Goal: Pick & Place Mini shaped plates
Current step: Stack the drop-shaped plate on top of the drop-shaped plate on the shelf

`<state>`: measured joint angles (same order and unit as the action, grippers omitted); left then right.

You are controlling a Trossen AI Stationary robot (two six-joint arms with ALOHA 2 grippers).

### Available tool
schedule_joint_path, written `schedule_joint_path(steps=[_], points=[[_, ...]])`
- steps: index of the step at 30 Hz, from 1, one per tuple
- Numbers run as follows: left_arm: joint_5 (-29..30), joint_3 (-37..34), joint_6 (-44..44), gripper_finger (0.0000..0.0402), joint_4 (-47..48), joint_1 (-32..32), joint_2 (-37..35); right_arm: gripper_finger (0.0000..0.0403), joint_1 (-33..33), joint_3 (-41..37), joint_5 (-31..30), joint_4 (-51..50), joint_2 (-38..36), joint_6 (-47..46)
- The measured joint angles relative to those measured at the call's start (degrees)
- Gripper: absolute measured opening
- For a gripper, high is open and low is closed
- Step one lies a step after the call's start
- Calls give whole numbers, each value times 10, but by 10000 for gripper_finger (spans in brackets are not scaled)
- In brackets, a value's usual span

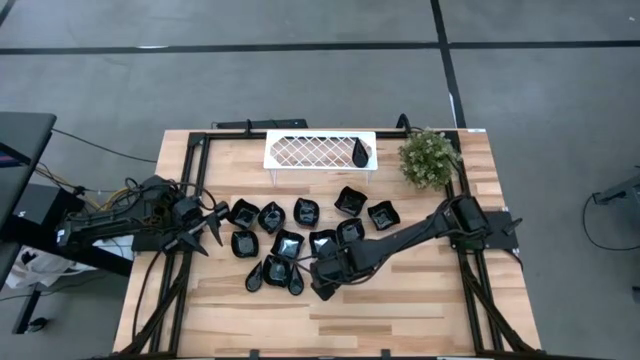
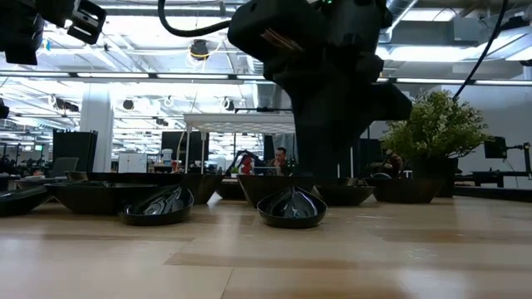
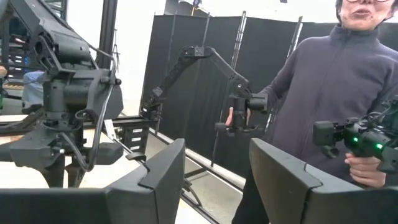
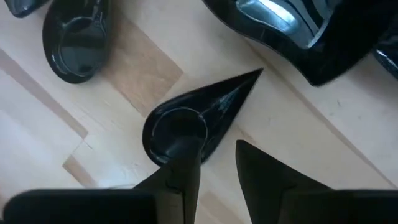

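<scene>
Several glossy black mini plates point(image 1: 300, 243) lie in a loose group in the middle of the table, both squarish and teardrop-shaped. One teardrop plate point(image 1: 358, 153) rests in the white lattice tray point(image 1: 300, 150). My right gripper point(image 4: 217, 168) is open and low over a teardrop plate point(image 4: 205, 112) at the group's near edge. One finger point(image 4: 183, 158) is over the plate's round bowl and the other point(image 4: 264, 177) is outside its rim. My left gripper point(image 1: 207, 228) waits open at the table's left, beside the leftmost plates. My right gripper comes at the teardrop plate's round end point(image 4: 168, 127) from above, with one finger over the bowl and one outside the rim. The plate lies flat on the table. Whether either finger touches it, I cannot tell.
A green plant point(image 1: 430, 158) stands at the far right corner, next to the tray. Other plates point(image 4: 78, 43) lie close around the right gripper. The near strip of the table point(image 1: 320, 325) is bare wood. A person point(image 3: 336, 93) stands beyond the table, in the left wrist view.
</scene>
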<state>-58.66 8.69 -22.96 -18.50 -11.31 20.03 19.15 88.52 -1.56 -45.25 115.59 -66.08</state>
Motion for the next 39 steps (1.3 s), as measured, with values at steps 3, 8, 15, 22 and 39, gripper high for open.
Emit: schedule_joint_path(steps=[3,8,15,22,39], points=[[0,0,0,182,0,0,0,98,1,-9,-1,13,1,0],[0,0,0,182,0,0,0,118,0,-9,-11,11,0,0],[0,0,0,182,0,0,0,161,-12,-13,-16,12,0,15],[0,0,0,182,0,0,0,173,-17,-27,-15,24,0,15],[0,0,0,182,0,0,0,161,-9,-74,-1,98,0,-19]])
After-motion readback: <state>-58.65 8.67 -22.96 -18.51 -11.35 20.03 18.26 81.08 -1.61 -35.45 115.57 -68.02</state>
